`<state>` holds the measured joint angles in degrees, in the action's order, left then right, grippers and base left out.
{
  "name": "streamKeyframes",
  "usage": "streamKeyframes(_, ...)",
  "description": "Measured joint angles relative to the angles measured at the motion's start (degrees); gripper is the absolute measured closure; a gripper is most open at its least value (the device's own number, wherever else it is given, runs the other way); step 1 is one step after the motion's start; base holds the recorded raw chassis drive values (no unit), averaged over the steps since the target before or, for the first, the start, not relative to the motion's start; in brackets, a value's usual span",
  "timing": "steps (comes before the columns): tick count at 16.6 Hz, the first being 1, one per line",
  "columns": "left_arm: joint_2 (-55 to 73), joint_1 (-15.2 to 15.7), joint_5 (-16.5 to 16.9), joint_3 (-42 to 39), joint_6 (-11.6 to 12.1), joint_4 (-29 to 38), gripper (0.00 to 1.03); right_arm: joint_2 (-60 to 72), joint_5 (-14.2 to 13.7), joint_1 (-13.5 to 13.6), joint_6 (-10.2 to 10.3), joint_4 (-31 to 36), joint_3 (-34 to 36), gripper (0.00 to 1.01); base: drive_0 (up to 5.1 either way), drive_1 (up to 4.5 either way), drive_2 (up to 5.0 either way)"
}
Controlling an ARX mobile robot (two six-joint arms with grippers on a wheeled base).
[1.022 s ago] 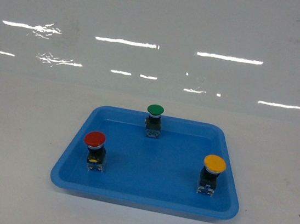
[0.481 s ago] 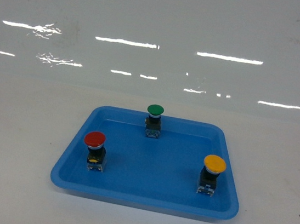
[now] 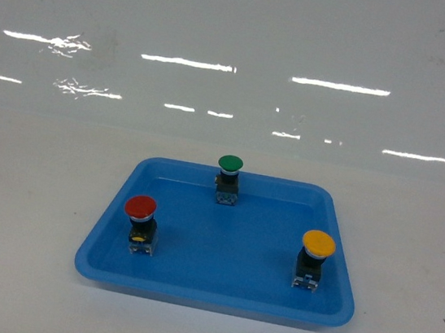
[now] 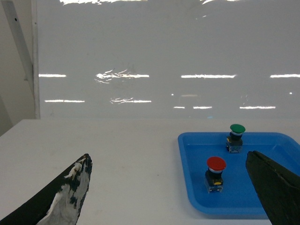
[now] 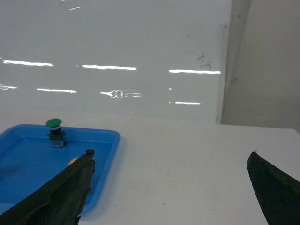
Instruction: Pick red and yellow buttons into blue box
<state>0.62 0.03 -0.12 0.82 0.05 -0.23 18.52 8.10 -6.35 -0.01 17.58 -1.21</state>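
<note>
Tray (image 3: 214,289) sits centre on bench (image 3: 19,214), wall (image 3: 239,37) behind. 3 buttons upright in tray, well apart: red button (image 3: 140,223) front-left, yellow button (image 3: 314,259) front-right, green button (image 3: 228,178) at back-centre, near rear rim.

head frontal, wrists flanking, tray (image 3: 214,293) shared

We see the red button (image 3: 141,207) upright at lower left of centre in the head view, red mushroom cap on a black-and-metal body. We see the yellow button (image 3: 318,244) upright at lower right, same build, well apart from it. Both stand in a shallow blue tray (image 3: 214,295).
</note>
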Motion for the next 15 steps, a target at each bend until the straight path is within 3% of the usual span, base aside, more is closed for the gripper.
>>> streamKeyframes(3,0.0,0.0,0.1,0.0,0.0,0.0,0.05,17.5,2.3,0.7,-0.2,15.0,-5.7,0.03,0.0,0.00,0.0)
streamKeyframes(5,0.0,0.0,0.1,0.0,0.0,0.0,0.05,28.4,3.0,2.3,-0.4,20.6,-10.1,0.03,0.0,0.00,0.0)
streamKeyframes(7,0.0,0.0,0.1,0.0,0.0,0.0,0.05,35.4,3.2,5.2,-1.0,20.7,-12.5,0.03,0.0,0.00,0.0)
streamKeyframes(11,0.0,0.0,0.1,0.0,0.0,0.0,0.05,40.1,-0.6,12.5,-2.1,19.6,-16.2,0.03,0.0,0.00,0.0)
streamKeyframes(15,0.0,0.0,0.1,0.0,0.0,0.0,0.05,40.7,-2.7,13.4,-2.6,19.1,-16.4,0.03,0.0,0.00,0.0)
